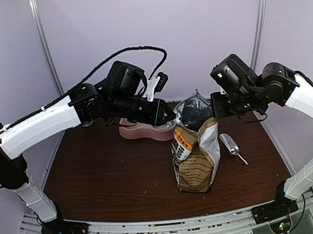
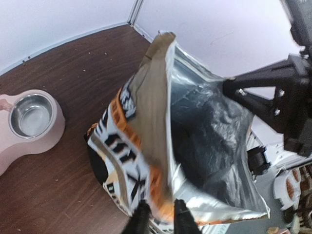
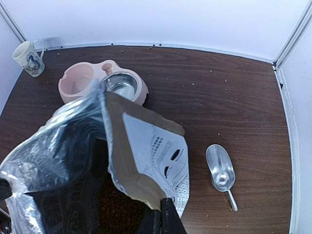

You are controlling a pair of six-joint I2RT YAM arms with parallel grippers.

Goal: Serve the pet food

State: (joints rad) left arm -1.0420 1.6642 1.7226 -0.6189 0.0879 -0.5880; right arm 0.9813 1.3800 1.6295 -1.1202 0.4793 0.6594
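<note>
A tan paper bag (image 1: 193, 157) with a foil lining stands upright mid-table, its mouth pulled open. Down inside it I see the pet food (image 3: 114, 209), dark brown kibble. My left gripper (image 1: 170, 116) is opening at the bag's left rim; in the left wrist view the printed edge of the bag (image 2: 146, 146) runs between the two black fingers of that gripper (image 2: 161, 217). On the opposite rim my right gripper (image 1: 213, 109) is shut, its fingers pressed together over the paper flap of the bag (image 3: 151, 146) where the gripper (image 3: 162, 219) shows in the right wrist view.
A pink double bowl (image 1: 141, 132) sits behind the bag, one side holding a steel insert (image 3: 121, 84). A metal scoop (image 3: 219, 168) lies on the wood to the bag's right. A patterned mug (image 3: 29, 58) stands in the far left corner. White walls enclose the table.
</note>
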